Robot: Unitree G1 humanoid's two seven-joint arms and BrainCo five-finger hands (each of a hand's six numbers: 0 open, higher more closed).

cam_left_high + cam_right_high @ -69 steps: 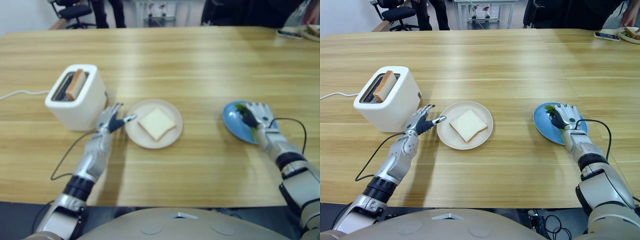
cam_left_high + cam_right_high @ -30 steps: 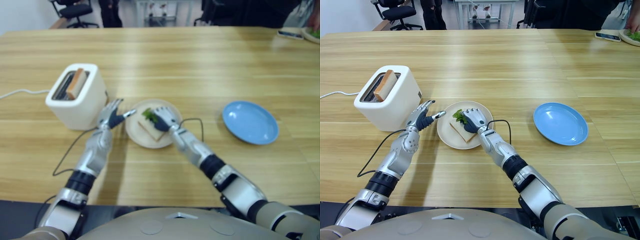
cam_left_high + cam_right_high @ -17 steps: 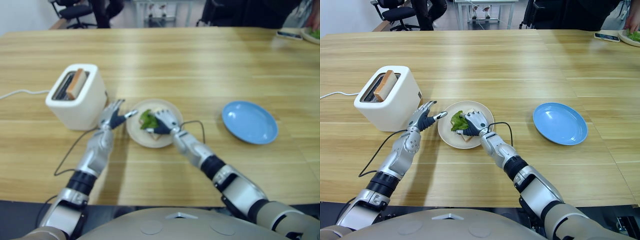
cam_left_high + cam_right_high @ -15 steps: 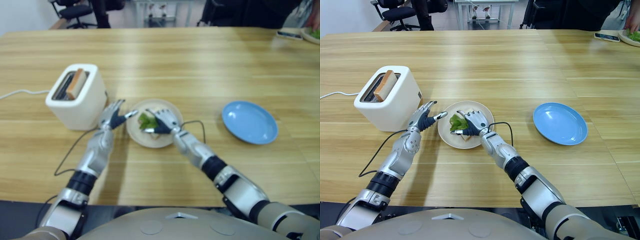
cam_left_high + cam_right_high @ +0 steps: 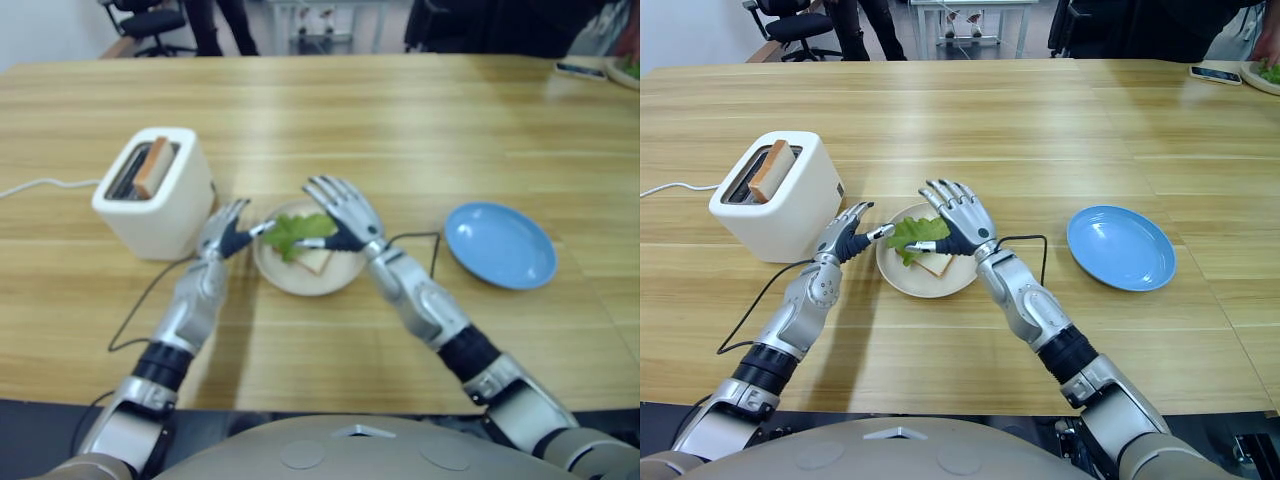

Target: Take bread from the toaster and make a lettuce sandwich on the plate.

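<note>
- Now, right hand (image 5: pixel 958 222) above the far side of the tan plate (image 5: pixel 930 286), fingers spread wide, clamped on nothing; thumb tip right by the lettuce, contact hard to tell.
- Left hand (image 5: pixel 847 240) low at the plate's left rim, between plate and toaster, fingers loosely extended, holding nothing.
- Lettuce (image 5: pixel 908 235) lying on the bread slice (image 5: pixel 937 264) on the tan plate, leaf overhanging toward the left rim.
- Second slice (image 5: pixel 771 170) upright in the slot of the white toaster (image 5: pixel 775 205), left of the plate.
- Blue plate (image 5: pixel 1121 248) well apart on the right.
- Step, as judged: lettuce laid on the bottom slice, top slice not yet on.
- Next move, likely: left hand to the toaster, pinch the second slice by its exposed top, lift straight up, set flat over the leaf; right hand clear of the plate first.
- No readable writing or labels on toaster or plates.
</note>
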